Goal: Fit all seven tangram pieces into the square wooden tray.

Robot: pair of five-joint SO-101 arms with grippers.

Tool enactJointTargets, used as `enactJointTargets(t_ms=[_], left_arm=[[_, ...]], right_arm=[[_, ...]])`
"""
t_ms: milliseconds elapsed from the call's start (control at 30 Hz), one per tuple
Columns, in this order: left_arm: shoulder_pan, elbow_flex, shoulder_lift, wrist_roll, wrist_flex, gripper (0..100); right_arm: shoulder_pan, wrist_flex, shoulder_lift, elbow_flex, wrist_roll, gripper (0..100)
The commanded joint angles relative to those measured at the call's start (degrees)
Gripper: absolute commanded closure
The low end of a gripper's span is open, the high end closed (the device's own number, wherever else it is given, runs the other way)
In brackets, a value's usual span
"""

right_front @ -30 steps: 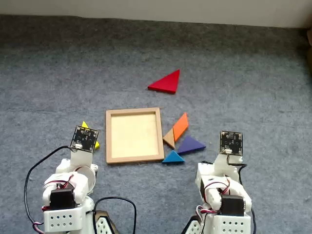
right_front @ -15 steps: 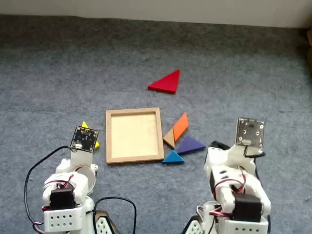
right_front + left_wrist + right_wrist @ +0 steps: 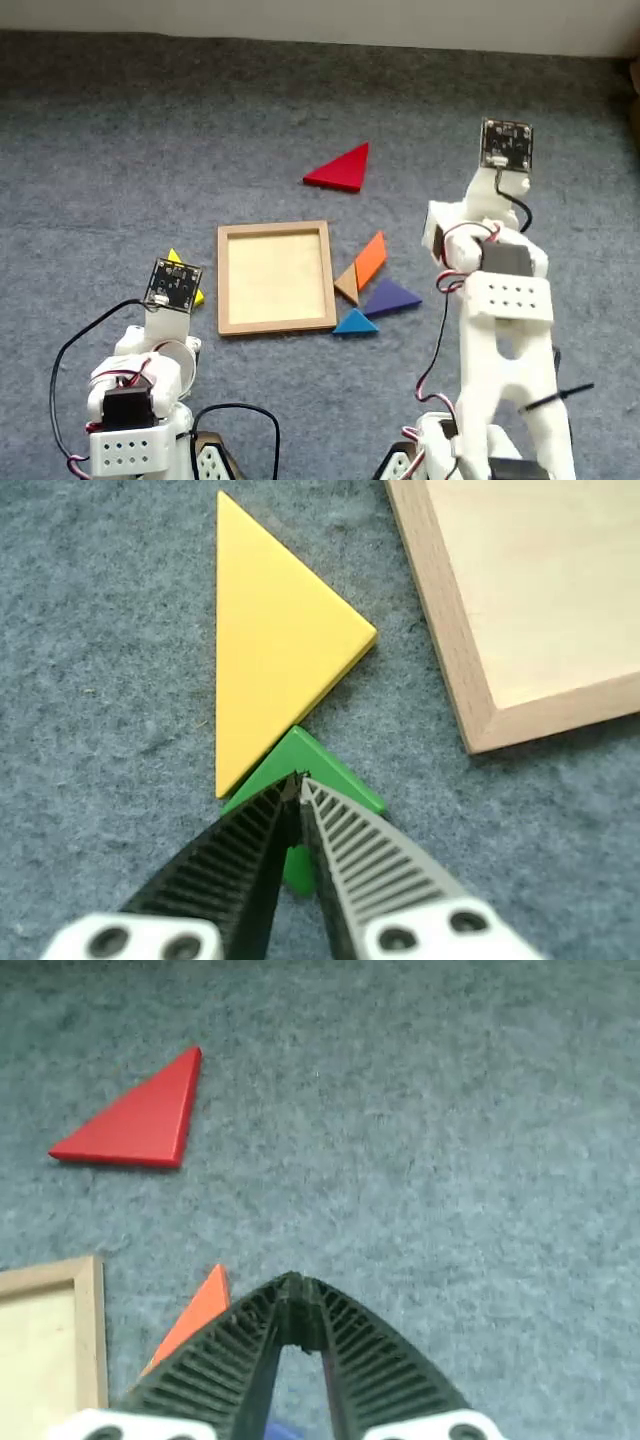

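Wood tray [image 3: 275, 228] is sitting bare in the middle of the table [image 3: 120, 130], so by my count we're at square one: all seven pieces are outside it. Red triangle [image 3: 342, 169] lies on its own, well apart, out past the tray's far edge. Orange piece [image 3: 371, 259], tan triangle [image 3: 347, 284], purple piece [image 3: 390, 296] and blue triangle [image 3: 355, 322] are bunched just beside the tray's right side, and the tan one looks to be right against the rim. Yellow triangle [image 3: 270, 640] and green piece [image 3: 300, 760] are over on the left side, touching each other, near the tray but apart from it.

Left end effector [image 3: 297, 780] is pinched closed with nothing in it, tips hanging right over the green piece. Right end effector [image 3: 291, 1285] is also closed at the tips and empty, held up above bare table just past the orange piece, with the red triangle further out ahead of it.

My read: I'm on picking the first piece, and red looks like the right arm's target. Next move needs the jaws spread wide, a drop down to table level, and a pinch across the triangle's edges. Thin flat pieces on a fuzzy surface, so I'd expect the grip to be fiddly. After that it wants to go snug into a tray corner so the rest have room.
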Motion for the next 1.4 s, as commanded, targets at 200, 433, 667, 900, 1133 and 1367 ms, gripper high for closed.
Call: enactJointTargets(t_ms=[200, 433, 667, 900, 1133, 1367], left_arm=[[-1.0, 1.1, -0.6, 0.4, 0.3, 98], [-1.0, 1.1, -0.6, 0.4, 0.3, 98], [-1.0, 1.1, -0.6, 0.4, 0.3, 98], [-1.0, 1.1, -0.6, 0.4, 0.3, 98], [-1.0, 1.1, -0.6, 0.4, 0.3, 98], [-1.0, 1.1, -0.6, 0.4, 0.3, 98]], right_arm=[[-8.7, -26.7, 21.4, -9.5, 0.6, 98.9], [-11.9, -27.8, 36.4, -24.9, 0.6, 98.9], [-12.4, -27.8, 48.8, -36.7, 0.6, 98.8], [-12.5, -27.7, 46.9, -36.4, 0.4, 98.8], [-11.6, -27.6, 46.5, -35.4, 0.3, 98.8], [-11.6, -23.2, 46.4, -35.6, 0.3, 98.8]])
